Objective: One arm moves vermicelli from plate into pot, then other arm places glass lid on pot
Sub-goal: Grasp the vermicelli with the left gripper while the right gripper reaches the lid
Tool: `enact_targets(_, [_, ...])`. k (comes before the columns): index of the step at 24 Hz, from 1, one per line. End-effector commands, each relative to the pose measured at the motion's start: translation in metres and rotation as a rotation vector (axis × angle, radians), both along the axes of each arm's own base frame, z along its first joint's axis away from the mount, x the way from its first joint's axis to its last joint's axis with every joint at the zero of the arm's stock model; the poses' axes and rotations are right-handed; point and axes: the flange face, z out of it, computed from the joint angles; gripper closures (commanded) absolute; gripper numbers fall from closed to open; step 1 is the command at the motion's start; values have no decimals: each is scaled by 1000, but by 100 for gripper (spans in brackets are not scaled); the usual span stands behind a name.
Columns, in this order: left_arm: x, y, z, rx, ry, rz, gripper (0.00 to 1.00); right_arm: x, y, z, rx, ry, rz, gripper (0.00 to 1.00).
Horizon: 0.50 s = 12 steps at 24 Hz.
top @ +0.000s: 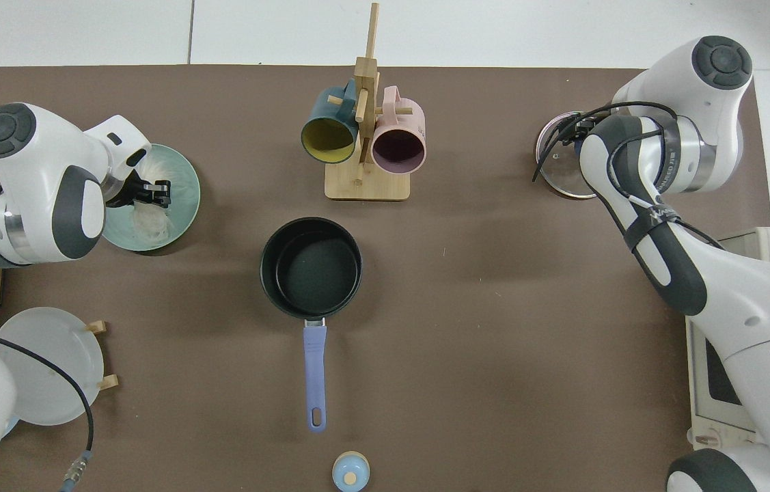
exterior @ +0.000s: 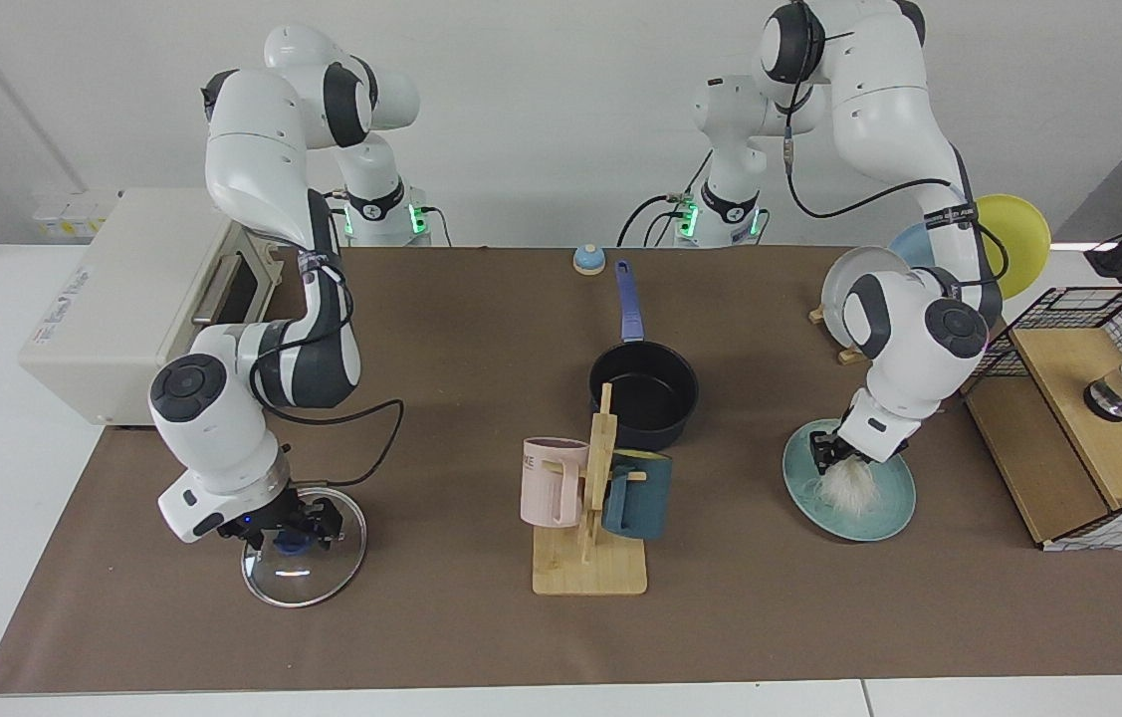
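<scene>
Facing view: left gripper closed on vermicelli over the teal plate. Right gripper down at the glass lid, around its blue knob; fingers open. Pot empty, mid-table, behind the mug rack.

Top view: vermicelli on plate; lid partly hidden by the right arm; pot apart from both.

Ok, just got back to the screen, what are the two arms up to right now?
Both arms are down at their things. The left claw is on the vermicelli on the teal plate, closed around the top of the tuft. The right claw sits at the blue knob of the glass lid, which lies flat on the mat. The pot is empty.
</scene>
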Motion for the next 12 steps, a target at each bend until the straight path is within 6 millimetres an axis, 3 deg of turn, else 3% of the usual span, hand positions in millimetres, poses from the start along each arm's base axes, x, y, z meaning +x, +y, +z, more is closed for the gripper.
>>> enact_targets(1, [9, -1, 42, -8, 19, -10, 100, -8, -1, 1, 18, -2, 27, 1])
enact_targets(4, [11, 2, 73, 4, 39, -16, 100, -8, -1, 2, 18, -4, 27, 5])
enact_targets(7, [7, -2, 105, 2, 62, -19, 100, -8, -1, 2, 16, -2, 32, 51])
enact_targets(9, [-3, -7, 130, -2, 65, -22, 100, -8, 1, 3, 16, -3, 50, 88])
enact_targets(10, [-7, -9, 139, -3, 66, -24, 100, -8, 1, 4, 15, -5, 53, 100])
enact_targets(12, [-17, -13, 157, -6, 67, -29, 100, -8, 0, 7, 13, -6, 54, 100])
